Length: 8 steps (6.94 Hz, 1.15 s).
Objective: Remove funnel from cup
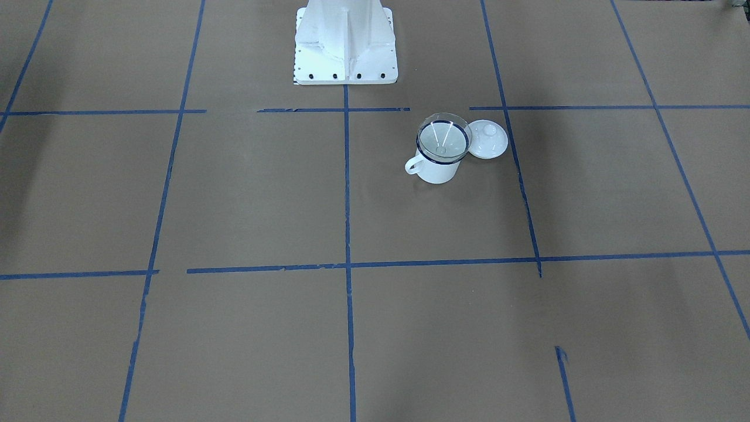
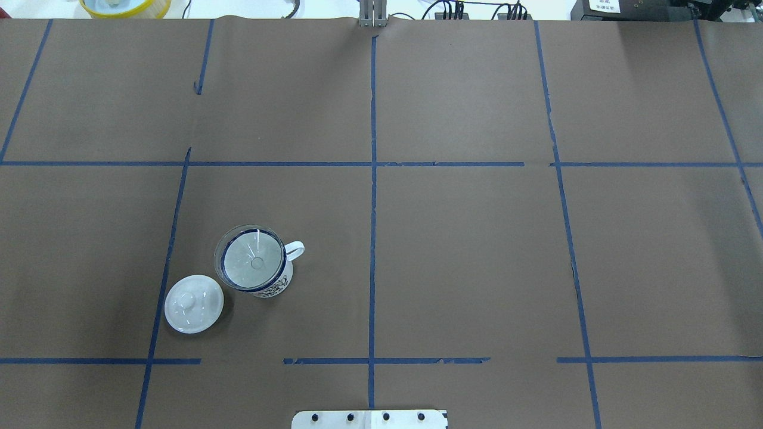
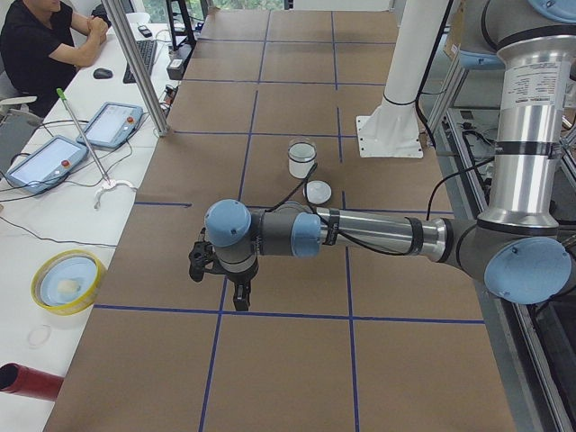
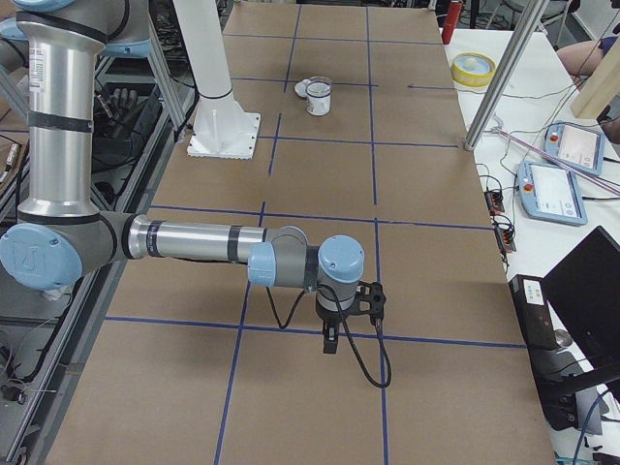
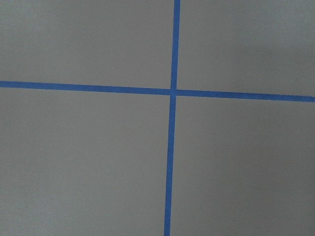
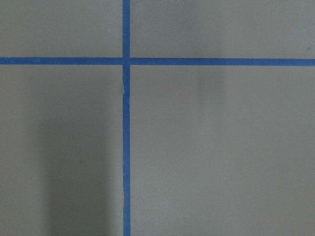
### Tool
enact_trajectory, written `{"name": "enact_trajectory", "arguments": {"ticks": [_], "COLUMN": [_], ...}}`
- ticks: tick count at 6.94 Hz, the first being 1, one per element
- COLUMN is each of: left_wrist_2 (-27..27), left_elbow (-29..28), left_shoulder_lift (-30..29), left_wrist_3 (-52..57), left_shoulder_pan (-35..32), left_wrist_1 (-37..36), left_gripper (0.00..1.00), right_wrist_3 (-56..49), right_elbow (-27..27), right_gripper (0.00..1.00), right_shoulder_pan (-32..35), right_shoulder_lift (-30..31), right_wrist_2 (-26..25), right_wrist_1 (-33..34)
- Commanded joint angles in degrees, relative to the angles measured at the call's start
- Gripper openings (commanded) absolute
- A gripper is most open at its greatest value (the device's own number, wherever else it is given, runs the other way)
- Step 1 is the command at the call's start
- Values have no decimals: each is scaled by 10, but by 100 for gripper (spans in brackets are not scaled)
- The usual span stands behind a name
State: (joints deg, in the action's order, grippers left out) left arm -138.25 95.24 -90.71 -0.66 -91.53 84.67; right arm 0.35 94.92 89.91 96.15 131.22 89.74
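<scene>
Funnel sitting in cup, lid lying just beside. I am watching left gripper and right gripper hanging far off; cannot tell their opening.

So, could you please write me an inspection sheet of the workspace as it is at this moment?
Surface: brown table with a blue tape grid; no spill seen.
Job's things: the clear funnel sits in the cup, which stands upright on the robot's left half.
Clutter: a white lid with a knob lies beside the cup.
Grippers: the left gripper and the right gripper hang over bare table, away from the cup; whether the jaws are open cannot be told.
Cables: a black cable loops from the right wrist.
Surroundings: a seated operator and pendants on the side desk.
</scene>
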Motion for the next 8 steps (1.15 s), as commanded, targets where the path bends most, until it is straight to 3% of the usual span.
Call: {"name": "enact_trajectory", "arguments": {"ticks": [1, 5, 6, 8], "left_wrist_2": [0, -4, 2, 9], "left_elbow": [-3, -9, -2, 53], "left_shoulder_lift": [-8, 12, 5, -7], "left_wrist_3": [0, -2, -28, -326], "left_shoulder_pan": [-1, -1, 9, 69], "left_wrist_1": [-1, 9, 58, 140], "left_gripper": [100, 100, 100, 100], "right_wrist_3": [0, 0, 0, 0], "right_elbow": [0, 0, -1, 0], "right_gripper": [100, 100, 100, 100], "right_shoulder_pan": [0, 0, 0, 0], "right_shoulder_lift": [0, 0, 0, 0], "right_wrist_2": [0, 0, 0, 0], "right_wrist_1": [0, 0, 0, 0]}}
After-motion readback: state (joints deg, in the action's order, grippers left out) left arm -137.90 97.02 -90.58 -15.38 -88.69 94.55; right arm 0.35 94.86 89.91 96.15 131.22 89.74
